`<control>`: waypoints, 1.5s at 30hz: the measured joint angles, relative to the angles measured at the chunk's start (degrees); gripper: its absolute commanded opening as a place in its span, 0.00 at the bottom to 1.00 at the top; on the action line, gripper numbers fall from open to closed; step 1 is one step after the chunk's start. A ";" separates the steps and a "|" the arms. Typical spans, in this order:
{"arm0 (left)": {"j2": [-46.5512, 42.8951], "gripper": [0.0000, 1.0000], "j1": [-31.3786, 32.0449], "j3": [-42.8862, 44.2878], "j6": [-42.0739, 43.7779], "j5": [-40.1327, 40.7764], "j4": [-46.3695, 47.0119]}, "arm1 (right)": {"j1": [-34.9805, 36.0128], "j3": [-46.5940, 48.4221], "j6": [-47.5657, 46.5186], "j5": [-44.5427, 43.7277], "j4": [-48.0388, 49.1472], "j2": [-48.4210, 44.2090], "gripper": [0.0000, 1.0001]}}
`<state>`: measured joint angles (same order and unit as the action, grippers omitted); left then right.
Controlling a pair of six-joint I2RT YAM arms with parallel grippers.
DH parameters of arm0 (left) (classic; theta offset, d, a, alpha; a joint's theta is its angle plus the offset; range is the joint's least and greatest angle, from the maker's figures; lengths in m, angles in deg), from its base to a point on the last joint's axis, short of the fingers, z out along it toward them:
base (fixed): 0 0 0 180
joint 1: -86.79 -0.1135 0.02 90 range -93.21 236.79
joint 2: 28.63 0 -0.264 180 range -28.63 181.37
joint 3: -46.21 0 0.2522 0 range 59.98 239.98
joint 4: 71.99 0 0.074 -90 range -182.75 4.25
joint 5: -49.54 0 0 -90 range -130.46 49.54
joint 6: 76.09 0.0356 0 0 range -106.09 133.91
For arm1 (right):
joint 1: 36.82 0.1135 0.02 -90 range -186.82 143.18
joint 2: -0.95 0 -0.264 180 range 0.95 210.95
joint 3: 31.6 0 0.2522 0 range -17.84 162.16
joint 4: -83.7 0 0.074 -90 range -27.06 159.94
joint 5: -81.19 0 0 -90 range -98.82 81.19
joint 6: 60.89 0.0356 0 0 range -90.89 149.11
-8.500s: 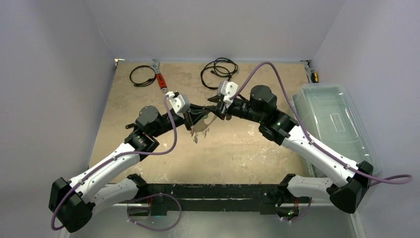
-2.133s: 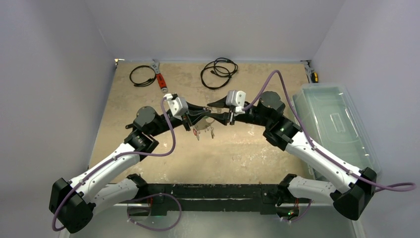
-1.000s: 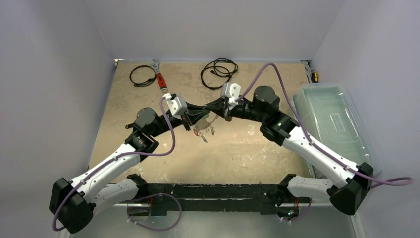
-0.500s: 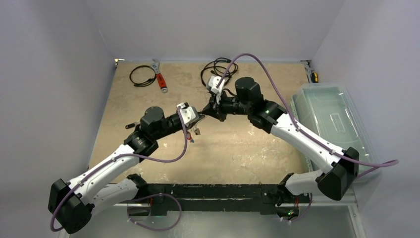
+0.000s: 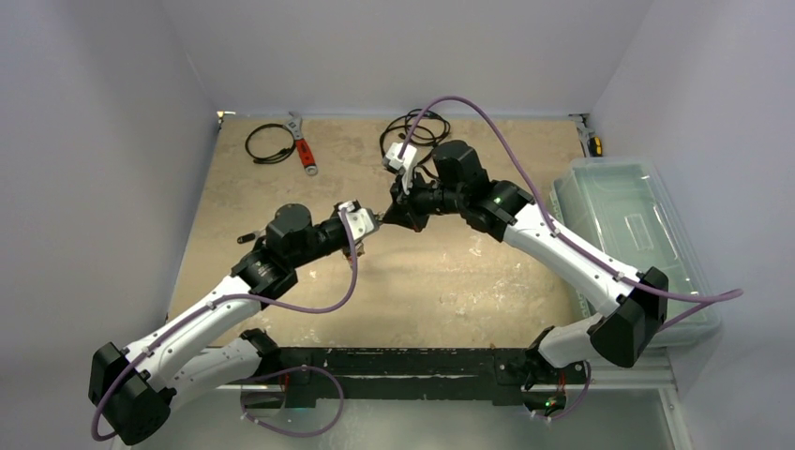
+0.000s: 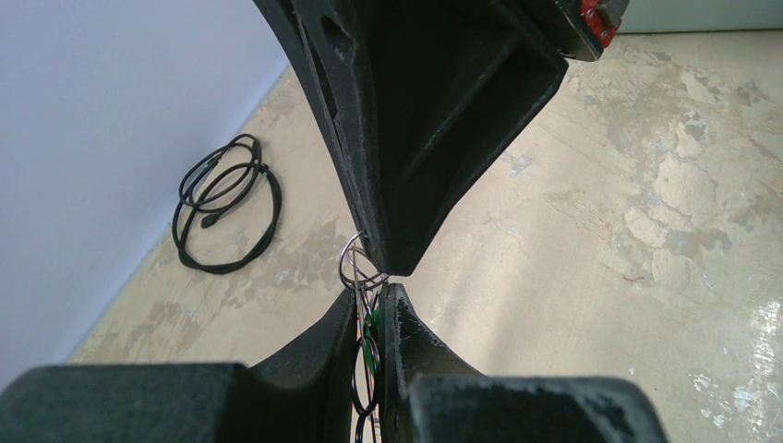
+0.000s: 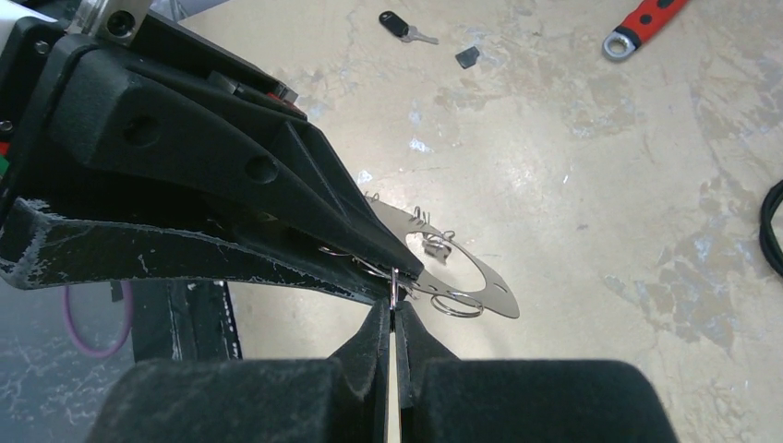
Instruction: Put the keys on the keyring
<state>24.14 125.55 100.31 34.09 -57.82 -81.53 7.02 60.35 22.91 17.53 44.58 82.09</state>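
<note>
1. My left claw point(image 6: 372, 300) is clenched on the keyring point(image 7: 494, 295). In its own camera the metal shows edge-on between its fingers point(image 6: 406, 346).
2. The keyring sticks out flat past the left claw's tips, oval hole showing, and reaches across in front of my right claw point(image 7: 392, 309).
3. The right claw is clamped tight, tip to tip with the left claw. A thin wire ring point(image 6: 355, 268) is pinched at its tips.
4. More small wire loops point(image 7: 457, 305) hang on the keyring's edge just ahead of the right claw's tips. I can't tell which of them carry keys.
5. A green tag point(image 6: 369, 346) sits inside the left claw's pinch, right against the keyring. Its key blade is hidden.
6. One dark-tagged key point(image 7: 402, 26) lies loose on the table point(image 7: 572, 157), well beyond the right claw and past the left claw's body. A small dark scrap point(image 7: 468, 57) lies near it.
7. The red-handled wrench point(image 7: 646, 23) is far ahead and to the left of the right claw.
8. A coiled black cable point(image 6: 226, 208) lies well off to the left claw's left, near the wall point(image 6: 92, 138).
9. From the top view the two claws meet mid-table, one arm coming in from each side.
</note>
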 measured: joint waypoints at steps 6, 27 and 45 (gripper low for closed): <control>0.00 0.00 0.07 0.00 0.42 -1.03 -0.57 | 0.04 0.09 0.52 0.07 -0.87 0.00 0.00; 0.02 0.00 -1.73 -0.37 -21.40 -4.22 20.96 | 0.37 -18.75 5.68 -5.88 26.84 -25.14 0.51; 3.04 0.00 -3.41 -0.87 -33.29 -18.88 33.00 | 0.37 -25.70 -11.28 0.83 40.76 -25.51 0.40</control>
<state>27.18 122.14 99.44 0.81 -76.71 -48.52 7.39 34.65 11.63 18.36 85.34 56.59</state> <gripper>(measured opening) 0.084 0.404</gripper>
